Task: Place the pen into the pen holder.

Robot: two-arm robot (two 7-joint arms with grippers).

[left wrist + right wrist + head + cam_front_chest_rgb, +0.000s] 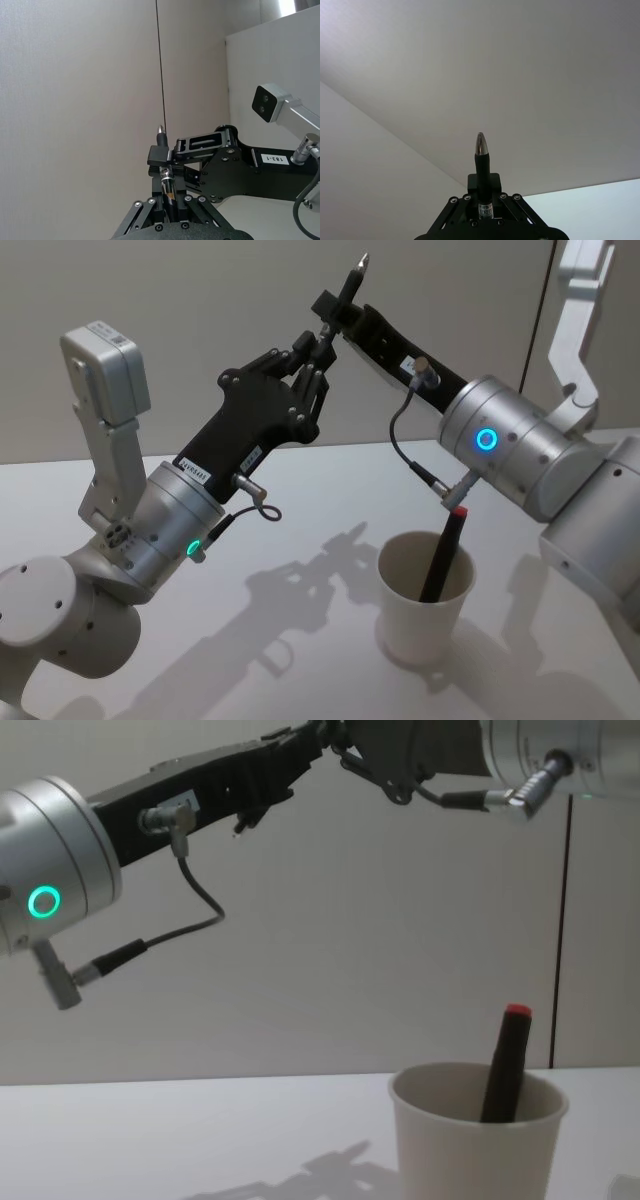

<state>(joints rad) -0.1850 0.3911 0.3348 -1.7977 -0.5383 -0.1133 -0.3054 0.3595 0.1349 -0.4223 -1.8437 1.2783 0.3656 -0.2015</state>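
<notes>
Where the two arms meet at the upper centre of the head view, a black pen (351, 282) hangs tilted in the air, its silver tip pointing up and slightly right. The left tool (320, 342) reaches up from the lower left and is opening around the pen's lower body, its fingers lying along the pen. The right tool (332, 308) comes in from the right and is closed across the pen higher up, below the tip. The pen is high above the white tabletop (330, 490), up and to the left of the cup (420, 625). The cup stands upright at the lower right of the frame. A second, red-capped pen (441, 558) leans inside it, its cap above the rim. In the chest view both arms cross the top of the frame, well above the cup.
</notes>
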